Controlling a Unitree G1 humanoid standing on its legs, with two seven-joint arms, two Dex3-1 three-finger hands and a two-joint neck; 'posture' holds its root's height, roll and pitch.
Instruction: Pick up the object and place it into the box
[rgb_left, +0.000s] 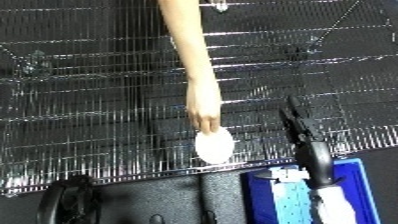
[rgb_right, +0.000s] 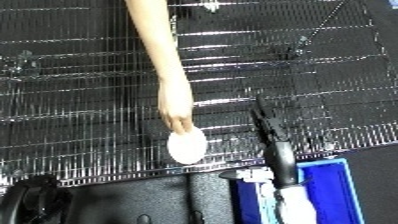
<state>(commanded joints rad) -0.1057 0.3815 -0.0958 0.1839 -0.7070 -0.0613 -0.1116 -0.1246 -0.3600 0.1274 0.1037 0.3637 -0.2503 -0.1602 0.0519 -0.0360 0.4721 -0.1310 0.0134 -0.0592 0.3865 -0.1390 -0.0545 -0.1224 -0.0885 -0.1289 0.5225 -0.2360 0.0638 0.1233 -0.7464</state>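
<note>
**benchwatcher:** Object (rgb_left: 214, 146) is a small white roundish disc-looking thing, sitting on the shiny black ribbed surface (rgb_left: 89, 100) close to its near edge. A person's arm (rgb_left: 197, 65) reaches down from the top of the view, and that person's hand (rgb_left: 204, 119) is on the upper rim of the white thing, fingers touching it. Can't tell if they're gripping it or just resting on it.

**looper_42:** Where's the robot in all this?

**benchwatcher:** Right hand (rgb_left: 300, 131) is up over the ribbed surface, off to the right of the white object and not touching it. The black fingers look straight and held together, pointing away from the robot, nothing in them. Its white and silver forearm (rgb_left: 327, 200) comes up from the bottom edge.

**looper_42:** And the bin?

**benchwatcher:** Blue bin (rgb_right: 325, 190) is at the bottom right, just past the near edge of the ribbed surface, right under that right forearm. The object is outside it, up and to the left. Something pale blue and white (rgb_left: 286, 197) sits by the bin's left side, can't make out what it is.

**looper_42:** Left hand?

**benchwatcher:** Partly shows. It's the dark rounded black gear (rgb_left: 71, 200) at the bottom left, and there's a black panel (rgb_left: 169, 200) beside it, but I couldn't say what that panel is.
</note>
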